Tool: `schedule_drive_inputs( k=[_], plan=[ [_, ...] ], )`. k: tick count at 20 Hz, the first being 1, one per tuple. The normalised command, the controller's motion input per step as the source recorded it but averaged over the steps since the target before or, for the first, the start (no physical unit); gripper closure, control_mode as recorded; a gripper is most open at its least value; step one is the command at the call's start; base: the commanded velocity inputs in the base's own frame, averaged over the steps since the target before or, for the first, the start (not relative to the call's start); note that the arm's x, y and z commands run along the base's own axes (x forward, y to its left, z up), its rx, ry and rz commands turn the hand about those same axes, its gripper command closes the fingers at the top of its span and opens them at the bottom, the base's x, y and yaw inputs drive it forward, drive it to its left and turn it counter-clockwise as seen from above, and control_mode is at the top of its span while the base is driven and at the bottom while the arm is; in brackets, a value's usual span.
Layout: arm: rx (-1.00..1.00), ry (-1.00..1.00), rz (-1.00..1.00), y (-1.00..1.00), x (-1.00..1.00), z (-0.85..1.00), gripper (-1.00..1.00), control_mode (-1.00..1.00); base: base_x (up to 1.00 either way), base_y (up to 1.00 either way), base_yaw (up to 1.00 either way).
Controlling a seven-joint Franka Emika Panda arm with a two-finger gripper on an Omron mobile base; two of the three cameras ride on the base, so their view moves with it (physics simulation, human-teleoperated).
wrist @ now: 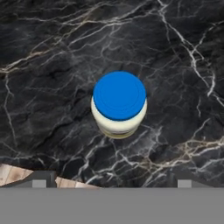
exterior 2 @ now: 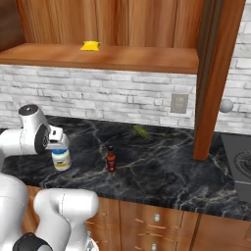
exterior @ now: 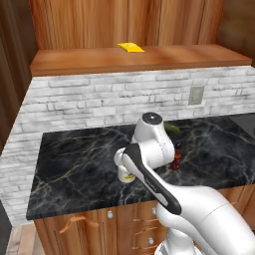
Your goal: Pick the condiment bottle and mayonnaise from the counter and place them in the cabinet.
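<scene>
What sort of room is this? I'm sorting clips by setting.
A rendered kitchen, most likely: a black marble counter fronted by wooden drawers, a white brick backsplash, a wooden cabinet above, and a mayonnaise jar standing on the counter.

The mayonnaise [exterior 2: 61, 159] stands upright on the counter [exterior 2: 162, 171], near its front edge; the condiment bottle [exterior 2: 111, 159] stands upright to its right, apart from it, about as far forward; a small elongated object [exterior 2: 141, 131] lies behind the bottle, closer to the brick wall [exterior 2: 108, 98]; above the wall, the cabinet [exterior 2: 112, 58] shelf holds a flat packet [exterior 2: 90, 46] toward its left; the gripper [wrist: 109, 183] hangs over the mayonnaise, jaws wide, the jar below and between them; drawers [exterior 2: 157, 220] sit under the counter
</scene>
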Motion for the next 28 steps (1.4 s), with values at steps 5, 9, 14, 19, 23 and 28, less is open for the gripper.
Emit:
schedule_drive_inputs(
  k=[5, 9, 14, 19, 23, 28],
  plan=[
    [0.00, 0.00, 0.00, 0.00, 0.09, -0.18, -1.00, -1.00, 0.00, 0.00, 0.00],
    [0.00, 0.00, 0.00, 0.00, 0.20, -0.12, -1.00, -1.00, 0.00, 0.00, 0.00],
    [0.00, 0.00, 0.00, 0.00, 0.25, -0.09, -1.00, -1.00, 0.00, 0.00, 0.00],
    [0.00, 0.00, 0.00, 0.00, 0.22, -0.16, -1.00, -1.00, 0.00, 0.00, 0.00],
    [0.00, 0.00, 0.00, 0.00, 0.23, -0.20, -1.00, -1.00, 0.00, 0.00, 0.00],
    [0.00, 0.01, 0.00, 0.00, 0.23, -0.21, -1.00, -1.00, 0.00, 0.00, 0.00]
  ],
)
